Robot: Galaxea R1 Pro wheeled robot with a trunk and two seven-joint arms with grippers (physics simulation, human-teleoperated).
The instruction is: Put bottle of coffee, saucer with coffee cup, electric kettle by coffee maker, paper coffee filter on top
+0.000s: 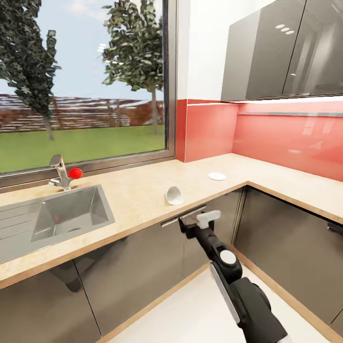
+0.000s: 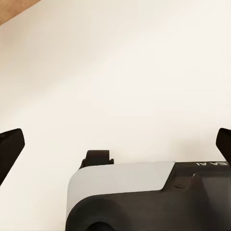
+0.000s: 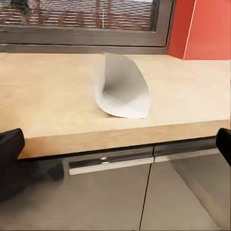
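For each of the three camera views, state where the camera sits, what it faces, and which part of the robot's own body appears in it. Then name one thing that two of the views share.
Head view: high on the robot, looking down over the kitchen countertop, sink and window; the right gripper and its arm show.
Left wrist view: near the left gripper, facing a plain pale surface; dark fingertips and grey housing show.
Right wrist view: near the right gripper, facing the counter edge; both fingertips show.
Shared: head and right wrist views both show the paper coffee filter.

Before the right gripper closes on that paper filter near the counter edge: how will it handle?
The paper coffee filter looks thin and folded, so it will probably crumple under a firm pinch. It is likely very light and may slide on the smooth kitchen countertop if nudged. It lies on its side, so it probably won't tip.
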